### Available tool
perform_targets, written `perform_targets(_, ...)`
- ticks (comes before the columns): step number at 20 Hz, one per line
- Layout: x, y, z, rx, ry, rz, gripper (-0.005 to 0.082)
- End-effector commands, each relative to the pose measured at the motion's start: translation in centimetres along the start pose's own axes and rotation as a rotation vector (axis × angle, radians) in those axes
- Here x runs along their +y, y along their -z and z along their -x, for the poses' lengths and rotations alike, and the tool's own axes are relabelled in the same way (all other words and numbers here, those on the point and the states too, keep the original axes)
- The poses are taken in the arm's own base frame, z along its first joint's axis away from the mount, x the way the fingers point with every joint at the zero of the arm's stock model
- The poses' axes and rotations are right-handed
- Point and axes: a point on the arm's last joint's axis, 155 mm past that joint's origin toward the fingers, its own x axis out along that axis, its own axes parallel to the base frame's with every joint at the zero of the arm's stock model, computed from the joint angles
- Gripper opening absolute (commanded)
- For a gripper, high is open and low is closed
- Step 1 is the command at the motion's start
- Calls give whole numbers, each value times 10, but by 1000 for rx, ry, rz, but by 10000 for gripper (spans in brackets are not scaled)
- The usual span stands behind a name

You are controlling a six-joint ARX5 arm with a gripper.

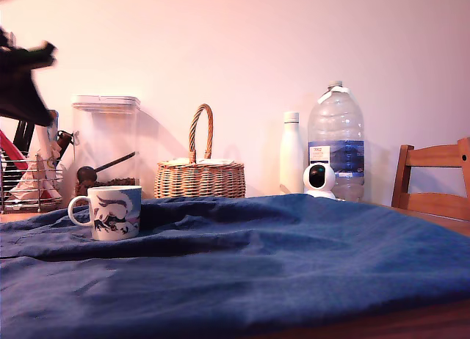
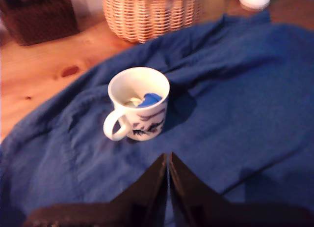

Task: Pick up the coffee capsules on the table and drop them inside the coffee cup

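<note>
Claw (image 2: 168, 160): both fingers pressed together, tips meeting, nothing between them. It hangs above bare blue cloth (image 2: 245, 104), apart from the mug. In the exterior view only a dark blurred part of the arm (image 1: 22, 75) shows at the upper left of that view.

Coffee cup (image 2: 139, 103): white mug with blue swirl print, upright on the cloth, handle toward the camera side in the wrist view. Sits near the worktop (image 2: 44, 65) edge where bare wood shows beyond the cloth.

Coffee capsules: both inside the cup. Cream capsule (image 2: 130, 102) lies at the bottom; dark blue capsule (image 2: 151, 98) lies just beside it, touching or nearly so; cannot tell exactly.

Along the worktop's back edge, exterior view: clear canister (image 1: 105, 148), wicker basket (image 1: 200, 170), white bottle (image 1: 291, 152), large water jug (image 1: 336, 137), small white camera (image 1: 319, 179). Wooden chair (image 1: 433, 181) at that view's right.
</note>
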Motion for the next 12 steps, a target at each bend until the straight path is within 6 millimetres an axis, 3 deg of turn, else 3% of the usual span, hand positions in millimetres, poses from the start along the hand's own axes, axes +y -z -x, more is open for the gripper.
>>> perform_targets(1,6,27,6,20,-17,26,-24)
perform_targets(4,7,46,21,-14,-21,37,-24)
perform_targets(12,3,67,56,-78,-20,85,-24)
